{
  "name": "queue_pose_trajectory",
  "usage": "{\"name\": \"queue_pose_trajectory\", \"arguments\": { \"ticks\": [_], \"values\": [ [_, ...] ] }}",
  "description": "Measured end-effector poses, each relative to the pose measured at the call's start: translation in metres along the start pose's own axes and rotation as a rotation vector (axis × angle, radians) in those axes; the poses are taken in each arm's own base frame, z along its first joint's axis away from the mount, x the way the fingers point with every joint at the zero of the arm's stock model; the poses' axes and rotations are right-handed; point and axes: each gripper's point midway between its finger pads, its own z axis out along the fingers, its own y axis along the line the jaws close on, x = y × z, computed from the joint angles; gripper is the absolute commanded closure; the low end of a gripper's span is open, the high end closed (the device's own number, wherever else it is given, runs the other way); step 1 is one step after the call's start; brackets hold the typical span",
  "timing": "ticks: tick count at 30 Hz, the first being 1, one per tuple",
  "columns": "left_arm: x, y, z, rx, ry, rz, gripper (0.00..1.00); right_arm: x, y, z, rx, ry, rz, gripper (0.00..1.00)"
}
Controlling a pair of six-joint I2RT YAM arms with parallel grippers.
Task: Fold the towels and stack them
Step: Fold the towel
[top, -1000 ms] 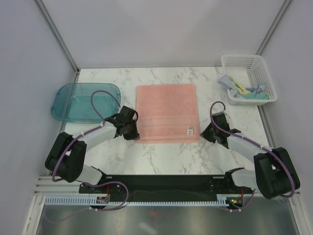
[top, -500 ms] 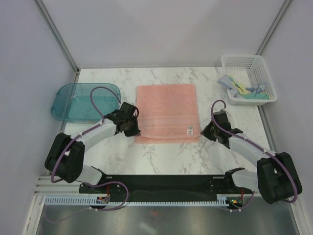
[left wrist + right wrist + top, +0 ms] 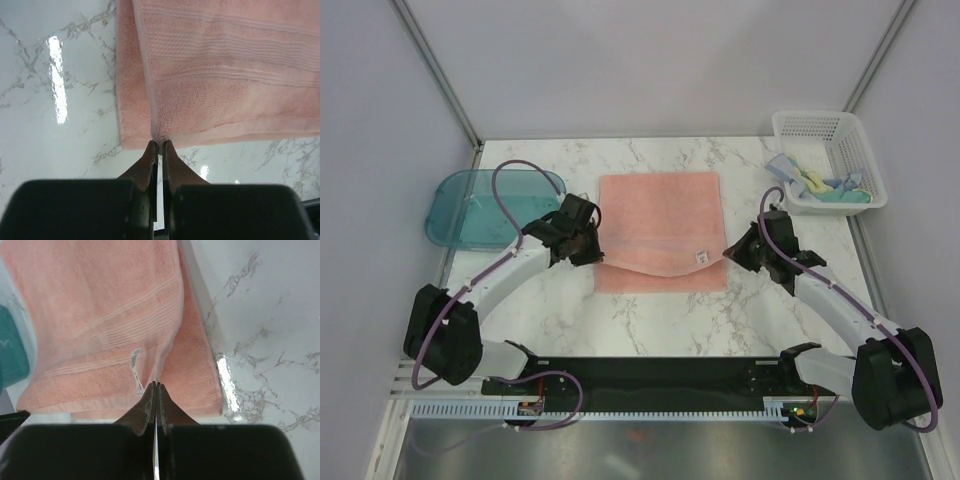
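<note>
A salmon-pink towel (image 3: 660,215) lies in the middle of the marble table, its top layer's near edge lifted and sagging. My left gripper (image 3: 592,247) is shut on that layer's near left corner, seen pinched at the fingertips in the left wrist view (image 3: 160,142). The right gripper (image 3: 730,250) is shut on the near right corner (image 3: 156,384), beside a small white tag (image 3: 135,367). A lower pink layer (image 3: 195,375) stays flat on the table. Other towels (image 3: 820,185), pale yellow, teal and light blue, sit bunched in the white mesh basket.
The white mesh basket (image 3: 825,125) stands at the back right corner. A translucent teal tray (image 3: 470,205) sits at the left, just behind my left arm. Grey walls enclose the table on three sides.
Both grippers closed on the pink towel's near corners and raised them, moving away from me. The top layer's near edge now hangs lifted between them, showing the layer beneath.
</note>
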Motion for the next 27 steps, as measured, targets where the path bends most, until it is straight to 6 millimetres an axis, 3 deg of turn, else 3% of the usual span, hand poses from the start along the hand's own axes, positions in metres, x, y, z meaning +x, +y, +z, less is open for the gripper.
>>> {"name": "queue_pose_trajectory", "arguments": {
  "ticks": [6, 9, 13, 16, 23, 27],
  "values": [
    [-0.003, 0.0, -0.021, 0.024, -0.034, 0.004, 0.98, 0.005, 0.01, -0.012, -0.049, 0.016, -0.01, 1.0],
    [0.02, 0.016, -0.011, -0.003, 0.008, 0.006, 0.98, 0.023, -0.002, -0.009, -0.055, 0.037, -0.014, 1.0],
    [0.069, 0.046, 0.011, -0.069, 0.136, 0.012, 0.98, 0.06, -0.043, 0.004, 0.028, 0.128, -0.005, 1.0],
    [0.086, 0.054, 0.016, -0.081, 0.186, 0.014, 0.98, 0.074, -0.058, 0.009, 0.064, 0.167, -0.001, 1.0],
    [0.081, 0.047, 0.017, -0.053, 0.17, 0.012, 0.98, 0.069, -0.05, 0.011, 0.032, 0.148, -0.006, 1.0],
    [0.066, 0.036, 0.008, -0.034, 0.147, 0.012, 0.98, 0.058, -0.032, 0.003, -0.008, 0.134, -0.014, 1.0]
  ]
}}
